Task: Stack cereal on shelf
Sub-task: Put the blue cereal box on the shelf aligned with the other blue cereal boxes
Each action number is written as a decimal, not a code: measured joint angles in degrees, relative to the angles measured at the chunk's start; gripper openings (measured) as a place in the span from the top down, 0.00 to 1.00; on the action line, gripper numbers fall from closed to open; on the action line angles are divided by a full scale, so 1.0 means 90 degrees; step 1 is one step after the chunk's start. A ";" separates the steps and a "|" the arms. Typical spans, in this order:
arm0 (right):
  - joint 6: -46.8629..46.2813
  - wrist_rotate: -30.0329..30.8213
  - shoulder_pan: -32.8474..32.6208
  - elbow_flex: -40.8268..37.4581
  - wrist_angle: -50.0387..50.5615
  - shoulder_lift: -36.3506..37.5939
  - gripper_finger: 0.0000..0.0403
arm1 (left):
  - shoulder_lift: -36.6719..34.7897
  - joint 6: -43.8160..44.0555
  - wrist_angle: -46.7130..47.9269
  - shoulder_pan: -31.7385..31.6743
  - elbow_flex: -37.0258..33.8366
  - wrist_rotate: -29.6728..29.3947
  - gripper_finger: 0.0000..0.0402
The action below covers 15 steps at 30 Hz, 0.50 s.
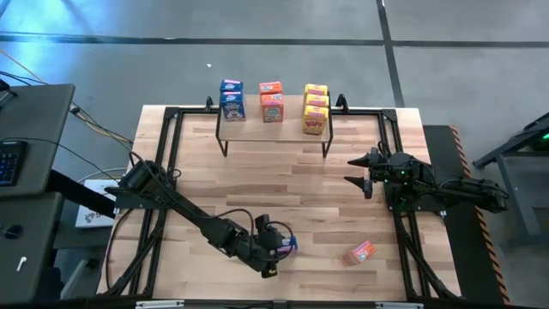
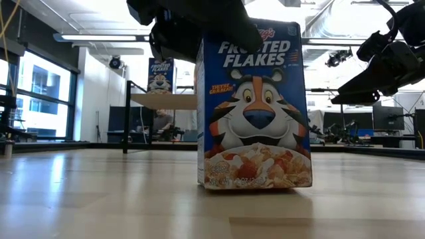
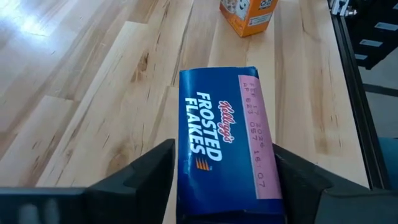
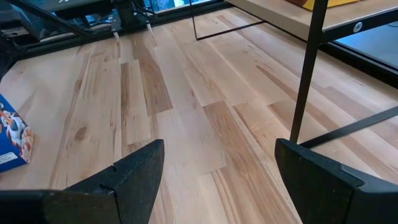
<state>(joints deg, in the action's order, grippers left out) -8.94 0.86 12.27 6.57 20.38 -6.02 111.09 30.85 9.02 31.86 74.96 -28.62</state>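
- Seven small cardboard boxes stacked on the shelf (image 1: pixel 273 127) at twelve o'clock in the high view: blue stack (image 1: pixel 232 99) of two, orange-red stack (image 1: pixel 271 101) of two, yellow stack (image 1: pixel 316 109) of three. Light wood top, thin black legs.
- Pale slatted tabletop (image 1: pixel 283 184) framed in black rails. Left gripper (image 1: pixel 276 247) low at six o'clock, closed around the blue box (image 1: pixel 286 244). Lone orange box (image 1: pixel 360 252) lying tilted near five o'clock, apart from the gripper.
- Right gripper (image 1: pixel 360 171) hovering at three o'clock, fingers spread, nothing between them.
- Low view: blue Frosted Flakes box (image 2: pixel 254 106) upright on the smooth wood, flat printed front with tiger and bowl, dark gripper body over its top. Shelf (image 2: pixel 166 101) far behind, one blue box (image 2: pixel 160 76) showing on it. Right arm (image 2: pixel 385 63) dark, up at two o'clock.
- Left wrist view: two matte dark fingers (image 3: pixel 146 171) pressed on the box's (image 3: pixel 219 140) long sides, glossy blue top panel with a pink date strip. Orange box (image 3: pixel 249 14) beyond on the planks.
- Right wrist view: blunt dark fingers (image 4: pixel 134 171) wide apart, touching nothing, over bare grained planks. Black shelf leg (image 4: pixel 308 68) just ahead, blue box (image 4: pixel 12 140) partly cut off at the edge.
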 joint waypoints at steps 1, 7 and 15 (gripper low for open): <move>0.0001 0.0000 -0.0001 0.0000 0.0000 0.0000 0.26 | 0.0000 -0.0012 0.0000 -0.0002 0.0000 0.0000 0.47; -0.0001 0.0000 0.0000 0.0000 0.0000 0.0000 0.26 | -0.0036 -0.0069 -0.0008 -0.0061 0.0000 0.0075 0.51; -0.0001 0.0000 0.0000 0.0000 0.0000 -0.0001 0.26 | -0.0036 -0.0112 -0.0020 -0.0124 0.0000 0.0172 0.60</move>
<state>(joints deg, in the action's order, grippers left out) -8.95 0.86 12.27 6.57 20.38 -6.04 110.76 29.85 8.84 30.74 74.96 -27.07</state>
